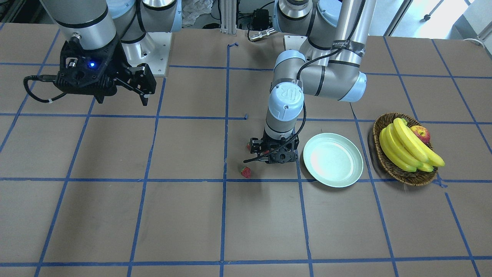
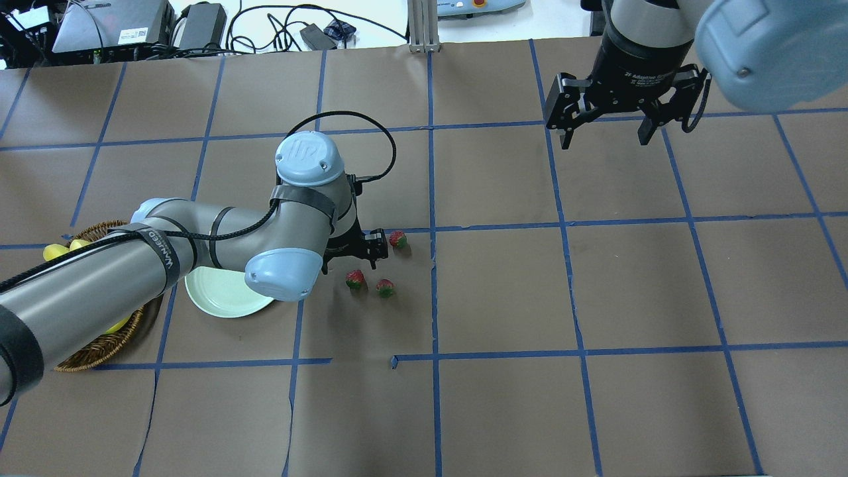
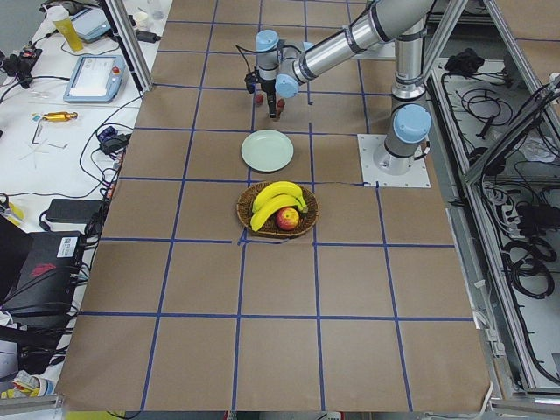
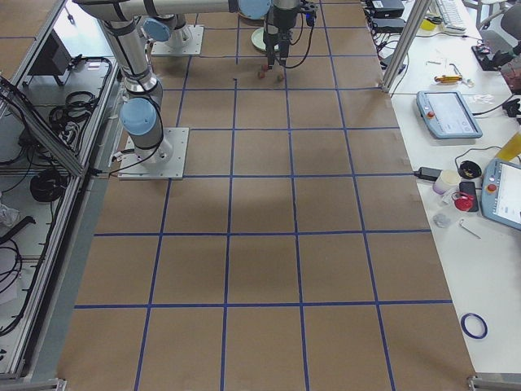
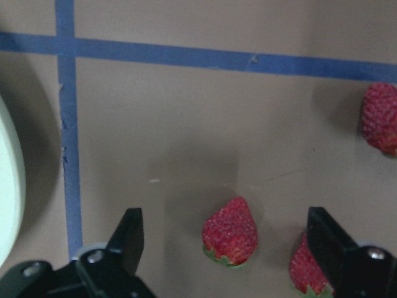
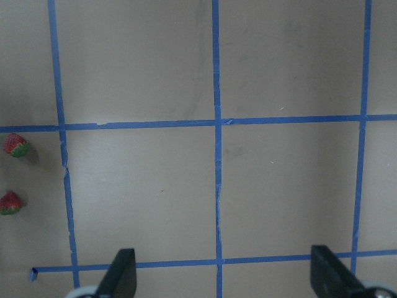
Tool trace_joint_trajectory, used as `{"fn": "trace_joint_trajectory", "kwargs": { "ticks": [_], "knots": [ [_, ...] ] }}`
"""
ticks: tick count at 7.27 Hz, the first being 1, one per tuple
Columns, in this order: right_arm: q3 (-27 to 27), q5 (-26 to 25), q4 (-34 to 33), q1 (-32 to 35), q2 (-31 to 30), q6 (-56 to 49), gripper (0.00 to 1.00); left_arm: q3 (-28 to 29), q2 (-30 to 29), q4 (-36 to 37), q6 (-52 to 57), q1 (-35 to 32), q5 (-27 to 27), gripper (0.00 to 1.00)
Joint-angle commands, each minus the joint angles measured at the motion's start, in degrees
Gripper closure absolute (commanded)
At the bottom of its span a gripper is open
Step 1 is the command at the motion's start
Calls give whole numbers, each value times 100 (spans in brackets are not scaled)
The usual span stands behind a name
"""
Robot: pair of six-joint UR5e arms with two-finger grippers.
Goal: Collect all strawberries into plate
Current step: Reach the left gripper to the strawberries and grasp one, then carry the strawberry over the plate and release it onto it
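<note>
The left gripper [image 5: 224, 217] is low over the table [image 2: 503, 291] with its jaws spread wide and holding nothing. One strawberry [image 5: 231, 233] lies on the paper in line between the two fingers [image 5: 128, 234]. A second strawberry [image 5: 307, 272] sits just beside the other finger, close enough to be knocked when the jaws close. A third [image 5: 381, 118] lies a little apart. None of the three is in the plate [image 2: 222, 298], which stands empty just beside the arm. The right gripper [image 2: 603, 129] hangs released, well apart. Judgement: the berries look small and light, and liable to roll or squirt out of a hard pinch. Take hold across the broad red shoulder below the leaves, with modest force. The basket [image 1: 413, 180] with the bananas [image 1: 407, 148] and apple [image 1: 421, 134] is not concerned.
</note>
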Motion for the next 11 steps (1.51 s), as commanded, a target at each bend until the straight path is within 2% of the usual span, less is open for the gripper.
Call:
{"fn": "trace_joint_trajectory", "kwargs": {
  "ticks": [1,5,6,7,8,10,11],
  "knots": [
    [-1,-7,2,0,0,0,0,-52,-81,3,-4,-18,31,56],
    [-10,1,-6,0,0,0,0,53,-38,-67,101,-1,22,78],
    [-10,-7,-15,-9,9,0,0,262,180,-659,432,121,66,78],
    [-10,1,-15,0,9,0,0,621,339,-1413,932,487,284,78],
    [-10,-7,-15,0,9,0,0,712,454,-1795,1511,909,504,77],
    [-10,1,-15,17,26,0,0,372,412,-1634,2060,1587,777,75],
    [-10,1,-15,18,35,0,0,187,367,-1371,2053,1590,796,58]
  ]
}}
